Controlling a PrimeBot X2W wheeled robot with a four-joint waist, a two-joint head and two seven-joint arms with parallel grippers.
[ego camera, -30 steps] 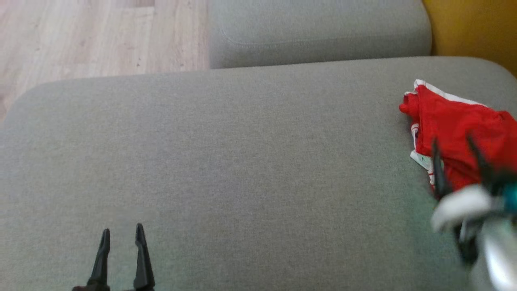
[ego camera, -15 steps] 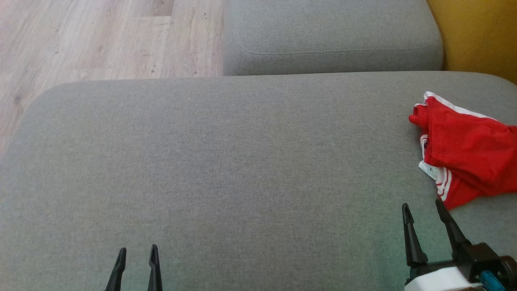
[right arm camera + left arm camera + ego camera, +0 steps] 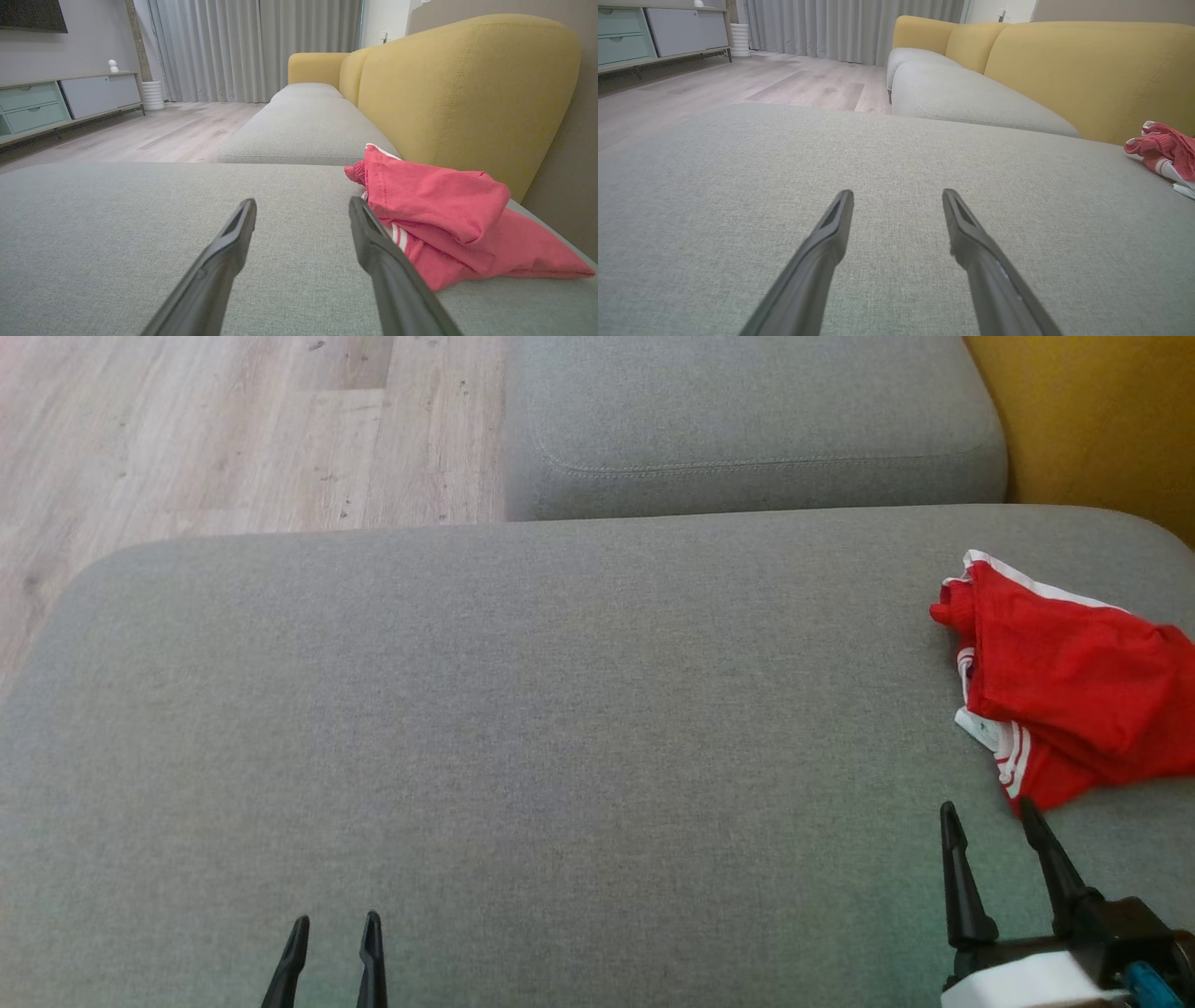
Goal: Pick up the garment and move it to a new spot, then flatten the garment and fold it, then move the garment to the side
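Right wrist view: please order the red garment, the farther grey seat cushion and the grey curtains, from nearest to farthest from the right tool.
Measured from the right tool:
1. red garment, just to its right on the near cushion.
2. farther grey seat cushion, straight ahead.
3. grey curtains, at the far wall.

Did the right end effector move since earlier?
Yes. The right end effector pulled back toward the robot: it overlapped the red garment, now sits at its near edge.
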